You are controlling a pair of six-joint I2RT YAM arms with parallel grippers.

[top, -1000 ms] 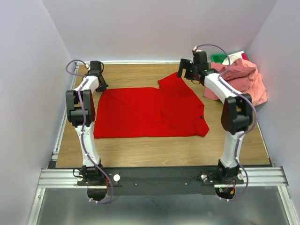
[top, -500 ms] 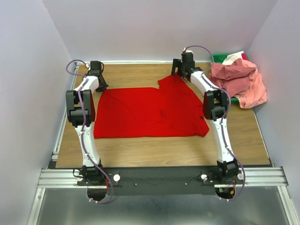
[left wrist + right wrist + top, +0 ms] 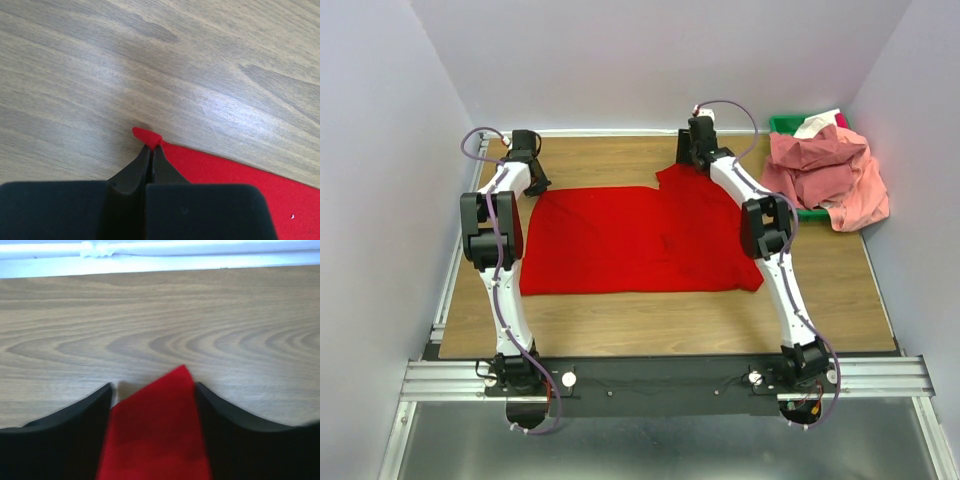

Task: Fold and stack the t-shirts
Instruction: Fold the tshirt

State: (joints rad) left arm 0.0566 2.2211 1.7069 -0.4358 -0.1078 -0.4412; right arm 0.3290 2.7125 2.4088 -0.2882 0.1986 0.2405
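- Top external view: bright red cloth t-shirt (image 3: 640, 240) lies spread flat on the wooden tabletop (image 3: 650, 320)
- its far-left corner is clenched between the left fingers (image 3: 136, 172)
- the right fingers (image 3: 85, 415) stand released, straddling its far-right corner

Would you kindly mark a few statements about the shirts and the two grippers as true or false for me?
1. The left gripper is shut on a corner of the red t-shirt. True.
2. The right gripper is shut with nothing between its fingers. False: its fingers stand apart, with a pointed corner of the red t-shirt between them.
3. The salmon pink t-shirts lie in a heap over the green bin. True.
4. The red t-shirt is folded into a small neat square. False: it lies spread out flat on the table.
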